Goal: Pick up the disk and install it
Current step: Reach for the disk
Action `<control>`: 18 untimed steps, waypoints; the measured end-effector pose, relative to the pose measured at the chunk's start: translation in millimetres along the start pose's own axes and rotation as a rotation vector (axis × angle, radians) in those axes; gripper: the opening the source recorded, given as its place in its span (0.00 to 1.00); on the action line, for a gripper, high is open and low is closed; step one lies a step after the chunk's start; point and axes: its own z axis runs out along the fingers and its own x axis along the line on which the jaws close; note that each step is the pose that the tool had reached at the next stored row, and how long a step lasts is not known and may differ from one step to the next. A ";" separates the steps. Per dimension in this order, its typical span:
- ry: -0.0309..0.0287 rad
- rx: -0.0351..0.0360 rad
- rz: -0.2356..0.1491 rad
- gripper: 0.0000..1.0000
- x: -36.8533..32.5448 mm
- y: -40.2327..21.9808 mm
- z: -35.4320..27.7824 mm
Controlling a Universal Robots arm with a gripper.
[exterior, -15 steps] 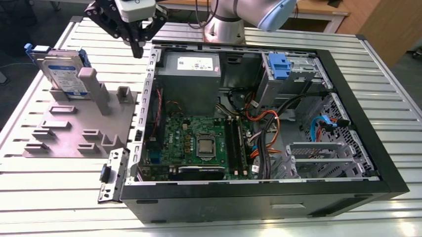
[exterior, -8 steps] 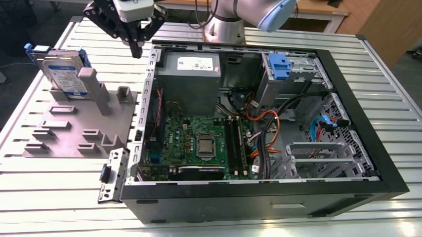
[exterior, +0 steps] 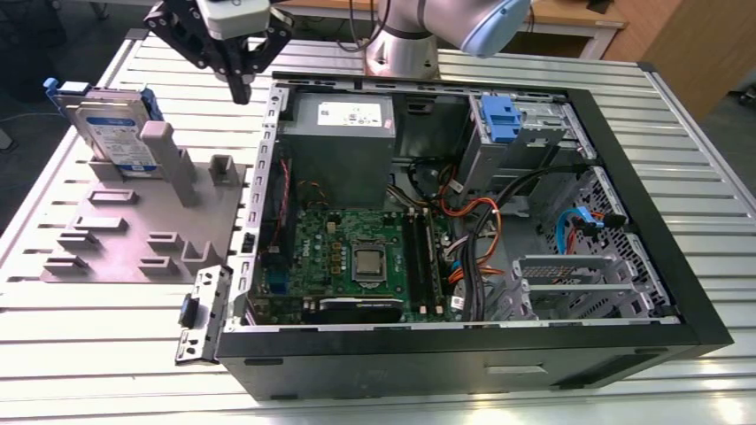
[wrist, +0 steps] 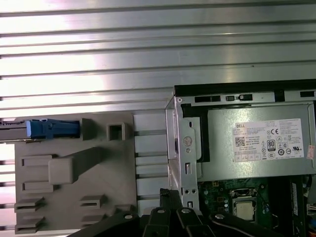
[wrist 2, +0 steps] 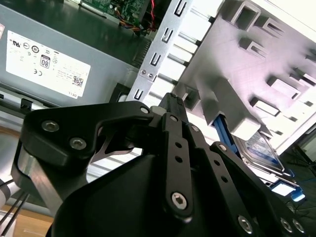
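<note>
The disk (exterior: 112, 124) stands upright on its edge in a slot of the grey fixture plate (exterior: 142, 235), at the exterior view's left. It is a silver drive with a white-and-blue label in a blue carrier. It also appears in the second wrist view (wrist 2: 261, 148), and edge-on as the disk's blue carrier (wrist: 52, 129) in the first wrist view. My gripper (exterior: 241, 88) hangs in the air to the right of the disk, above the gap between the fixture and the computer case. Its fingers (wrist 2: 170, 106) are pressed together and hold nothing.
An open black computer case (exterior: 661, 221) lies on the slatted metal table (exterior: 71, 336). Inside it are a grey power supply (exterior: 340, 133), a green motherboard (exterior: 354, 257), cables and a fixed blue caddy (exterior: 498, 119). The arm's base (exterior: 402, 49) stands behind the case.
</note>
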 end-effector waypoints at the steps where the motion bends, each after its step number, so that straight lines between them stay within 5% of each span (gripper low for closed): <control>1: 0.0000 0.0000 0.000 0.11 1.2 -0.1 0.0; 18: 0.0001 0.0000 0.000 0.11 6.4 1.4 0.1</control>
